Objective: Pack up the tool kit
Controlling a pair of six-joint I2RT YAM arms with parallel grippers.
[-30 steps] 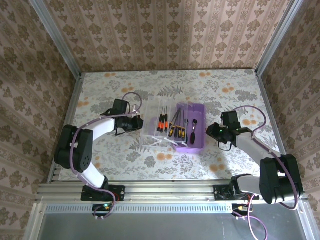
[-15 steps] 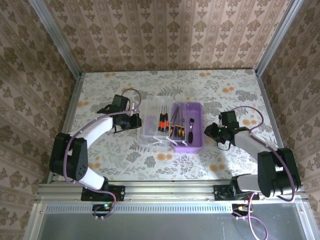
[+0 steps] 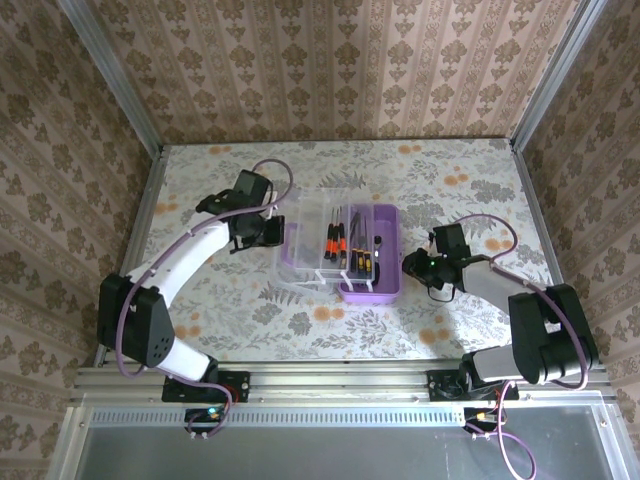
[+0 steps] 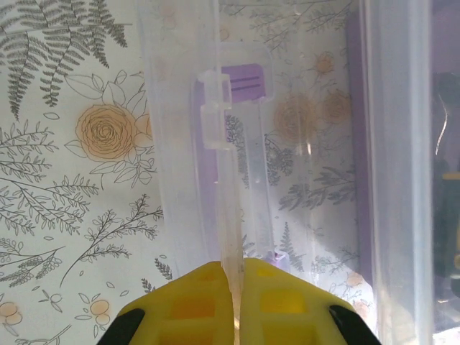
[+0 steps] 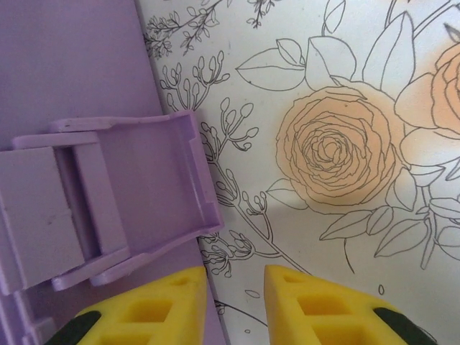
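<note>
Here, left claw [image 4: 231, 269] pinched on clear lid [image 4: 305, 144], right claw [image 5: 234, 279] spread beside purple box [image 5: 72, 65].

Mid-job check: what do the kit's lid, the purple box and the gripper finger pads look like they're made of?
Clear lid: seemingly thin, glossy transparent plastic; the floral table cover shows through it, with glare streaks. Purple box: opaque moulded plastic, satin look, with a snap latch. Finger pads: matte yellow with gridded pockets; probably rubber or foam, hard to tell.
</note>
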